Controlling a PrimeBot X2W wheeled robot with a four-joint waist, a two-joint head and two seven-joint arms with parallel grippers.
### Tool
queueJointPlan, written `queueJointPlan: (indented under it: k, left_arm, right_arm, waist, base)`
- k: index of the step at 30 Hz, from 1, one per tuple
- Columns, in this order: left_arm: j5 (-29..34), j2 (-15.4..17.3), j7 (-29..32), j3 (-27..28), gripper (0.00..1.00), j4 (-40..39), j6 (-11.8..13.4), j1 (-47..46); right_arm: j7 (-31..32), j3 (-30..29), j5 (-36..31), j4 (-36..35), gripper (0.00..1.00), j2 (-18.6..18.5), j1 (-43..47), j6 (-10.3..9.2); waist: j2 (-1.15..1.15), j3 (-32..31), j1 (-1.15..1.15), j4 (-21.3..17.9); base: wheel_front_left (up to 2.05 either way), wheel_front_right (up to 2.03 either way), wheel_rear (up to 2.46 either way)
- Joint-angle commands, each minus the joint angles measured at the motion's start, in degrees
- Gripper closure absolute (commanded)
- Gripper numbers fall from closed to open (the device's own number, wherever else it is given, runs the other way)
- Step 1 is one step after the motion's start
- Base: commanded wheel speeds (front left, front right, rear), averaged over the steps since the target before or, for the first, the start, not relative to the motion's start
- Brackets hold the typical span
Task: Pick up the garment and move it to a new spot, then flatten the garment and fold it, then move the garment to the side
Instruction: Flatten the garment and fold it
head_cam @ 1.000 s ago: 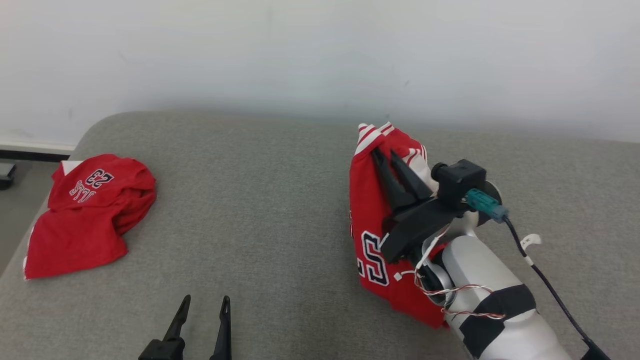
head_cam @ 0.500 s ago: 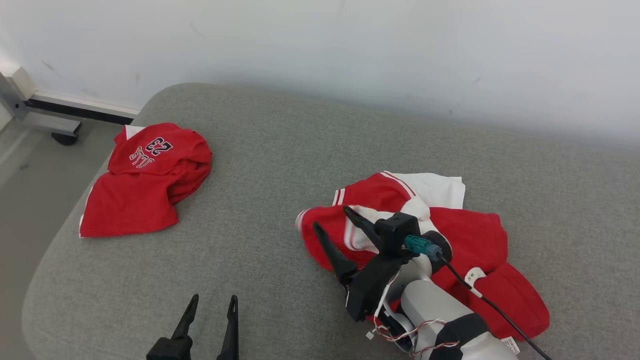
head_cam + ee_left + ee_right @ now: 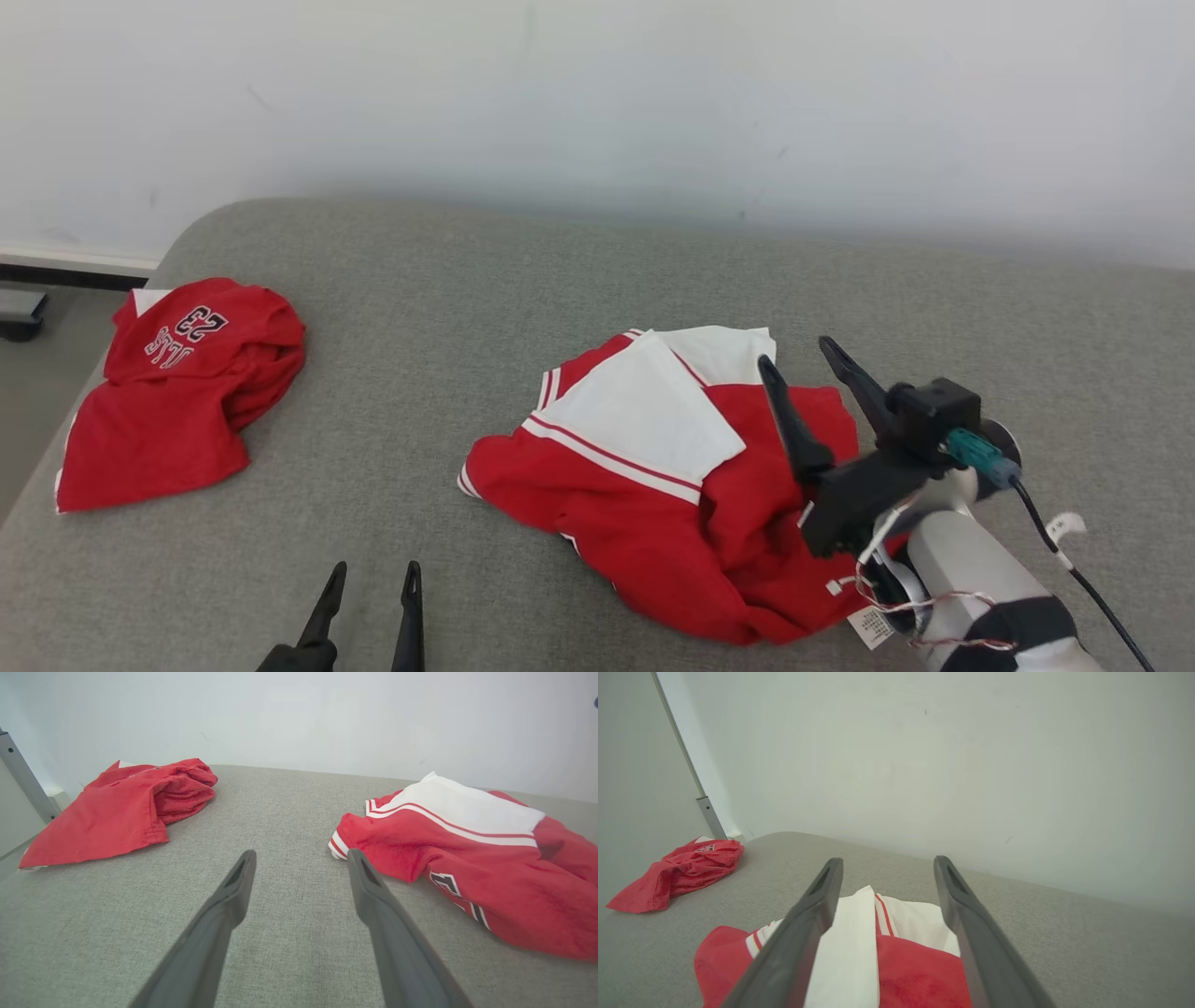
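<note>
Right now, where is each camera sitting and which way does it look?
Head view: on the head, looking down at the grey cushion; left tool low left, right tool and forearm right.
Left wrist view: low over the cushion, facing the wall; own fingers show.
Right wrist view: above the red-and-white garment, facing the wall; own fingers show.
Shared: all see that garment and the red shirt.

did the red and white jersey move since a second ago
Yes. The red and white jersey hung from the right hand; now it lies on the grey cushion, lower and spread closer to the red shirt.
</note>
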Motion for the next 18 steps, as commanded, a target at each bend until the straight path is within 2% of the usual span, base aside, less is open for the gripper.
queueJointPlan:
  k: [1, 4, 10, 18]
  left_arm:
    - [0.56, 0.23, -0.2, 0.28, 0.0, -0.35, 0.15, 0.73]
    - [1.01, 0.54, -0.2, 0.82, 0.0, -0.83, 0.36, 1.31]
    - [1.69, 1.41, -0.2, 1.81, 0.0, -2.11, 0.67, 1.96]
    - [2.53, 2.02, -0.2, 2.23, 0.0, -3.19, 0.14, 2.09]
  right_arm:
    - [-0.01, -0.54, -0.49, -0.66, 0.0, -0.13, 1.68, -0.15]
    - [0.0, -3.48, -1.3, -2.13, 0.0, -2.74, 6.13, -0.15]
    - [1.99, -7.35, 0.34, -5.47, 0.0, -5.0, 14.72, -0.15]
    - [5.03, -10.92, 1.91, -4.83, 0.0, -4.28, 20.3, -0.15]
  waist:
    - [0.0, -1.09, 0.0, -2.06]
    - [0.0, -1.66, 0.0, -3.12]
    - [0.0, -2.16, 0.0, -3.84]
    - [0.0, -1.87, 0.0, -3.35]
  base:
    - [0.0, 0.0, 0.0]
    - [0.0, 0.0, 0.0]
    - [0.0, 0.0, 0.0]
    - [0.0, 0.0, 0.0]
